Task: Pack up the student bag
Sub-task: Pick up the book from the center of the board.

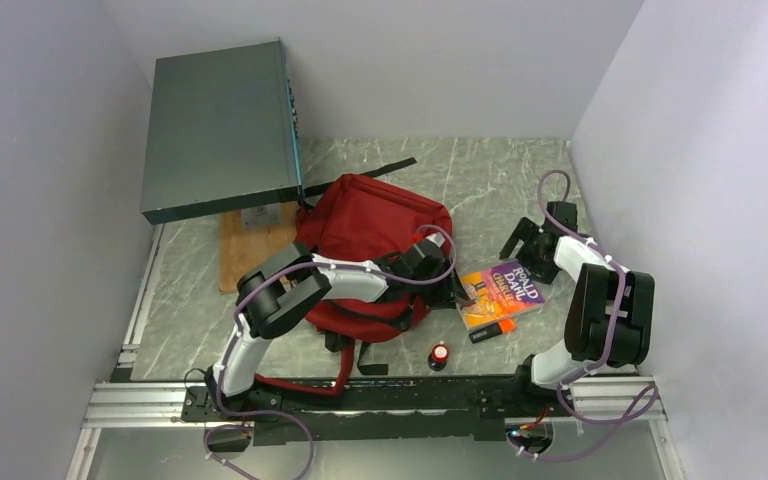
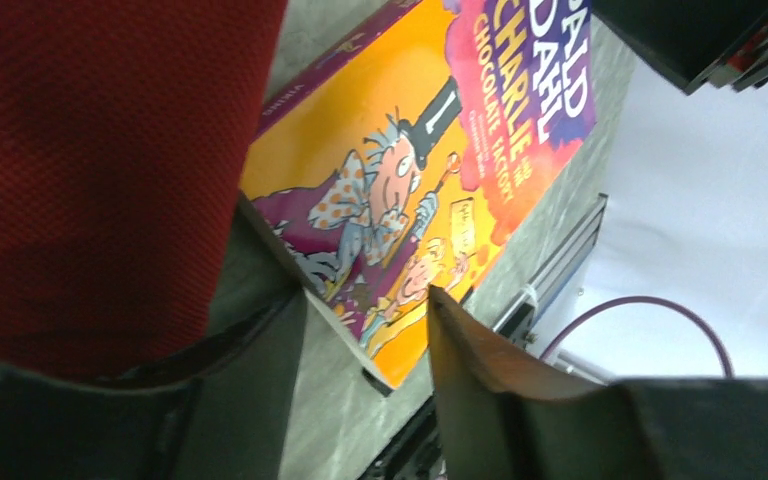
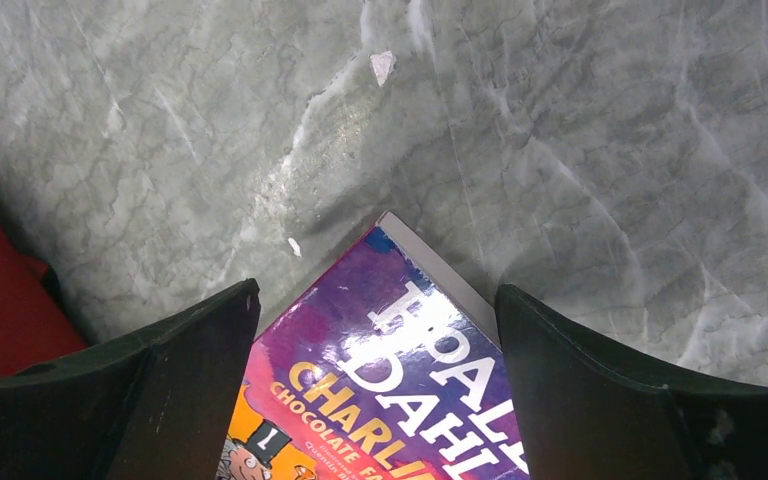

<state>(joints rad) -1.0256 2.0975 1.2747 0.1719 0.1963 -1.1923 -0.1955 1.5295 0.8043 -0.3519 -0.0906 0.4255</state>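
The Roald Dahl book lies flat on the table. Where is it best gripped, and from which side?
Probably its corner nearest the student bag, approached low from the left. The book lies flat, so only a thin edge offers the fingers a pinch, and the left gripper straddles that corner.

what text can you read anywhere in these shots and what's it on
"ROALD DAHL": book cover, purple top.
"CHARLIE": same cover, yellow letters.
"CHOCOLATE FACTORY": line under that.
Small line beneath the title: too small to read.
Print on the spine: blurred.
Nothing legible on the orange marker.
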